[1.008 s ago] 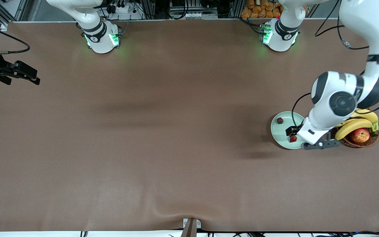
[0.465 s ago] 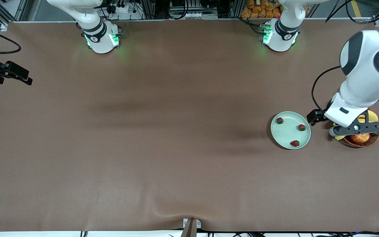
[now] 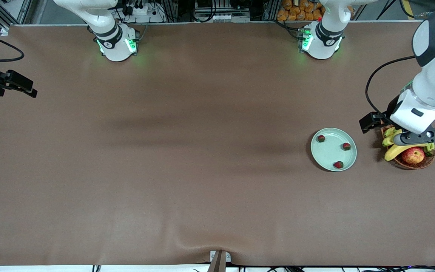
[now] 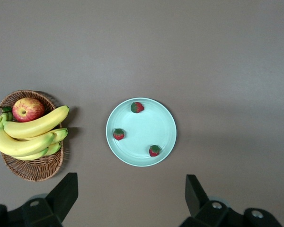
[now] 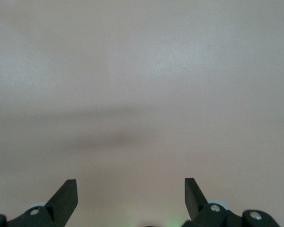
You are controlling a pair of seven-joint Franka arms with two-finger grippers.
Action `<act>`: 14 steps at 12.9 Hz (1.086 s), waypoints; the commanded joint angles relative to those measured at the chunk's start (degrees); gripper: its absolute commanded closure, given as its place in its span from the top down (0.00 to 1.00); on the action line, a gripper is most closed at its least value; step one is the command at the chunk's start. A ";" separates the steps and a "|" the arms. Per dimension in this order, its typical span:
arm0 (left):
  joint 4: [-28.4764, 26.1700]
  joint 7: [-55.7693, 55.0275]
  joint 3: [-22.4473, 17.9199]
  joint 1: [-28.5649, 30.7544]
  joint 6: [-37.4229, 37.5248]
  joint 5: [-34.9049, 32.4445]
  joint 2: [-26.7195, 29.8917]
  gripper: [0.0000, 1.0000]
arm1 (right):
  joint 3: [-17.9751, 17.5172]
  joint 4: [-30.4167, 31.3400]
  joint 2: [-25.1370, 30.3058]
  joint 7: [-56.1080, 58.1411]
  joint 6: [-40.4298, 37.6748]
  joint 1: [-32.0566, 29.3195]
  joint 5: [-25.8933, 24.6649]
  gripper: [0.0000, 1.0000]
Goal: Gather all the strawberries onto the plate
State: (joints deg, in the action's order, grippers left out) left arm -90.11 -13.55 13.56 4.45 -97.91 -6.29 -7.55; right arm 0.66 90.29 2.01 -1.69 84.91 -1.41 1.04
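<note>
Third of the strawberries (image 3: 346, 146) now on the plate (image 3: 329, 153) — all three in, task apparently done. Left gripper (image 4: 131, 201) lifted clear over the basket (image 3: 414, 161), fingers wide and empty; right gripper (image 5: 131, 201) waiting at the counter (image 3: 187, 151) edge — fingers wide, empty.

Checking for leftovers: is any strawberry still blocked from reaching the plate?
No. All three strawberries already lie in the plate, apart from one another. Nothing visible blocks them.

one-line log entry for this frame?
strawberries: three on plate | left gripper: open, above basket | right gripper: open, waiting
</note>
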 commanded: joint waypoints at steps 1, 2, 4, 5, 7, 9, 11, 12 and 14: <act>0.55 2.39 -0.11 0.30 1.76 1.37 1.83 1.00 | -0.39 0.15 0.98 -0.15 -0.54 -1.13 0.45 1.00; 0.55 2.56 -0.03 0.30 2.54 1.37 2.19 1.00 | -0.48 0.15 0.98 -0.06 -0.54 -1.57 0.45 1.00; 0.63 2.65 0.24 0.30 3.60 2.33 3.33 1.00 | -0.40 0.15 0.98 4.74 -0.63 -1.84 0.45 1.00; 0.55 2.74 0.06 0.30 3.95 3.99 3.85 1.00 | -0.39 0.15 0.98 7.03 -0.80 -2.89 0.45 1.00; 0.46 2.74 -0.20 0.30 4.92 4.71 4.82 1.00 | -0.48 0.15 0.98 7.14 -1.07 -3.16 0.45 1.00; 0.46 2.74 -0.20 0.30 6.15 4.71 5.79 1.00 | -0.57 0.15 0.98 6.79 -1.07 -3.07 0.45 1.00; 0.46 2.83 -0.29 0.30 7.38 4.71 6.67 1.00 | -0.57 0.15 1.07 6.79 -1.24 -3.16 0.45 1.00; 0.46 2.83 -0.38 0.30 8.52 4.71 7.37 1.00 | -0.57 0.15 1.07 6.79 -1.33 -3.16 0.45 1.00; 0.63 2.83 -0.20 0.91 9.93 4.71 7.73 1.00 | -0.57 0.15 1.07 6.79 -1.33 -3.16 0.45 1.00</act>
State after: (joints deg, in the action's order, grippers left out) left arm -89.68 -12.33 13.39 4.48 -89.85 -2.78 -1.02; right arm 0.70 90.29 2.04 4.27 84.28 -3.58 1.04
